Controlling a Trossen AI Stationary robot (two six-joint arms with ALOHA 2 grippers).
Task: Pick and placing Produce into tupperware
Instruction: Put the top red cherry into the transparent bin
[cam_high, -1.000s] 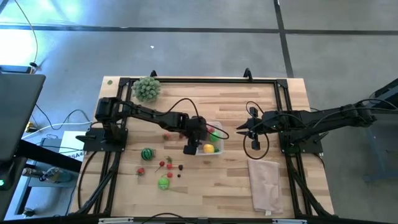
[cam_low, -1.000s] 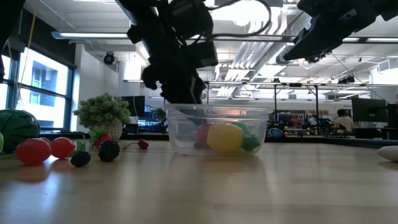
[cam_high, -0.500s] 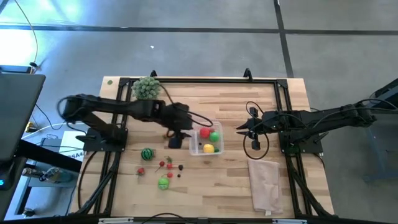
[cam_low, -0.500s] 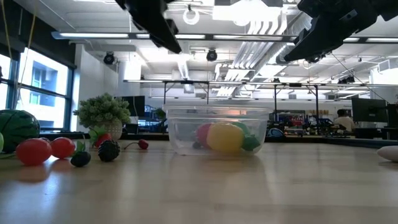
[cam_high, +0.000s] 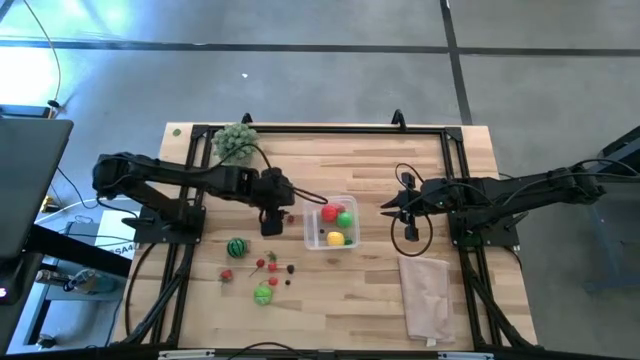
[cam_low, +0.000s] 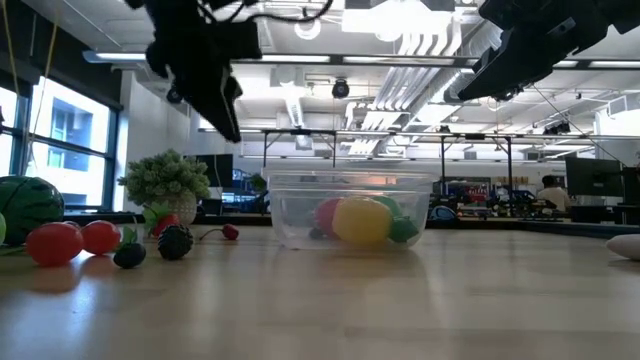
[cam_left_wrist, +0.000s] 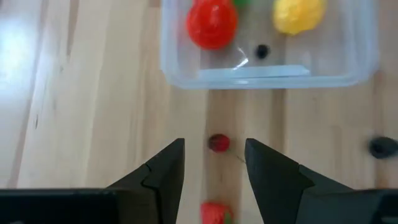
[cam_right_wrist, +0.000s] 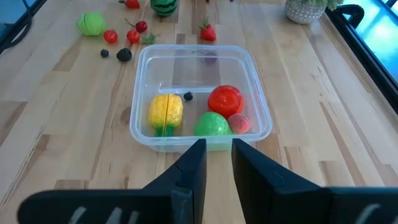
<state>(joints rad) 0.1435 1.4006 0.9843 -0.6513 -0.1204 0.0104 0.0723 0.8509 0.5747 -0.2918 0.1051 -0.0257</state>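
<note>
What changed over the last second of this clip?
The left gripper pulled back from over the tupperware toward the left side, open and empty. The produce inside, the loose pieces on the table, the cloth and the right gripper stayed put.

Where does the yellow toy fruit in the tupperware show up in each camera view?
High view: yellow fruit in the tupperware's corner nearest the picture's bottom, below the red one.
Low view: centre of the clear tub, front.
Left wrist view: top right, inside the tub.
Right wrist view: left half of the tub.
Shared landmark: the red fruit beside it.
</note>
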